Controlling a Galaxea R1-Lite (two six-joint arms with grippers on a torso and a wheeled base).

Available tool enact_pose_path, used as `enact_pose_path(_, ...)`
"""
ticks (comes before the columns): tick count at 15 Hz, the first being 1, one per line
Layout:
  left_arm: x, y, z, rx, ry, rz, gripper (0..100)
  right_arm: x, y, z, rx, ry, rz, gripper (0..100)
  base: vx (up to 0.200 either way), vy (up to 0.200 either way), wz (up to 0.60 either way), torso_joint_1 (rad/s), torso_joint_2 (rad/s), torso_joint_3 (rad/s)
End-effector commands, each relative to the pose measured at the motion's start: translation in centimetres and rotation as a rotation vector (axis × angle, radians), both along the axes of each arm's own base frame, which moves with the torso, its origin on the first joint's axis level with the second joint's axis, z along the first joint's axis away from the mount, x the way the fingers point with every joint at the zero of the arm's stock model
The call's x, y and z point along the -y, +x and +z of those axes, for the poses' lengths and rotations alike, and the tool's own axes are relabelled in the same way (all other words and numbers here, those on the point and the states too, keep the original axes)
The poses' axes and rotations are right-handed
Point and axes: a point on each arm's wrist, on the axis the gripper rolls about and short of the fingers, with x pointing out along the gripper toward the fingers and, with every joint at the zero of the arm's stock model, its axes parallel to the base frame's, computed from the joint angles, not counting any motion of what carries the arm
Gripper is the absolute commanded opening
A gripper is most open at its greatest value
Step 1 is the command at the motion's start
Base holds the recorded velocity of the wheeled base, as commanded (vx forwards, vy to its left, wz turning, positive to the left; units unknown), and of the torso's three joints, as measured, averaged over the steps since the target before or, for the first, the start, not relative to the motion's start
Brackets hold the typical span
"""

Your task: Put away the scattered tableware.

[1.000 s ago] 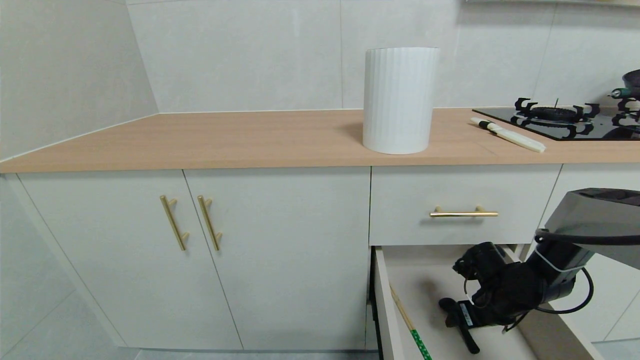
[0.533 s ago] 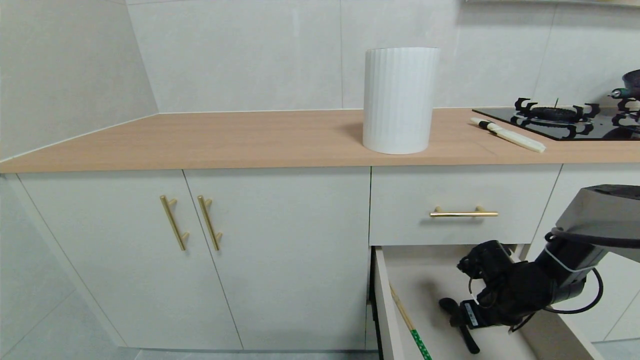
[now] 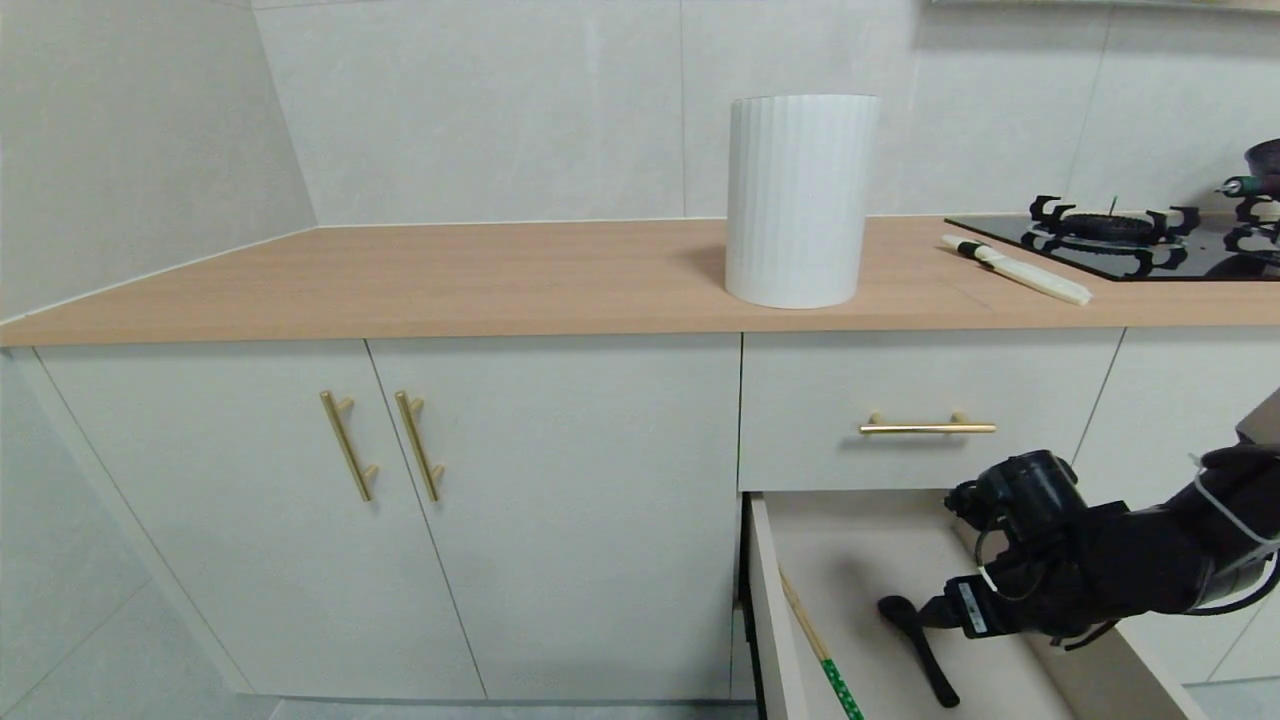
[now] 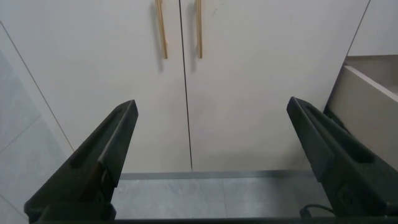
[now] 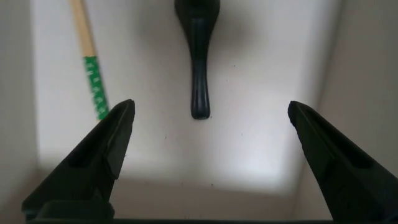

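Observation:
A black spoon lies on the floor of the open drawer, beside a wooden chopstick with a green end. My right gripper hovers just right of the spoon, open and holding nothing. In the right wrist view the spoon and the chopstick lie beyond my right gripper. A white knife-like utensil rests on the wooden counter near the stove. My left gripper is open and empty, low down, facing the cabinet doors.
A tall white ribbed cylinder stands on the counter above the drawers. A black gas hob sits at the far right. The upper drawer with a gold handle is closed. The open drawer's side wall juts out.
My right arm has drawn back to the right and risen a little, away from the spoon. The spoon and chopstick stay where they lay in the drawer.

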Motion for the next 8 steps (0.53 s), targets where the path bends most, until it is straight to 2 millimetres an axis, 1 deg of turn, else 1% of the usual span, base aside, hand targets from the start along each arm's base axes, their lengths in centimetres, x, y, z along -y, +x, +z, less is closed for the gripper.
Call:
enact_pose_path(1,0.0,0.0,0.0,0.000,-0.002,0.000,100,-0.2,-1.4,2.8,0.078,0.020,0.021,100,0.000,0.000,0.00,0.000,0.00,0.000)
enact_pose_path(4,0.0,0.0,0.0,0.000,0.000,0.000,100,-1.4,-2.9,4.0,0.110,0.030,0.074,100,-0.200,0.000,0.00,0.002,0.00,-0.002)
enact_pose_path(8,0.0,0.0,0.0,0.000,-0.002,0.000,100,-1.7,-4.2,6.0,0.173,0.056,0.105,100,-0.200,0.000,0.00,0.000,0.00,0.001)
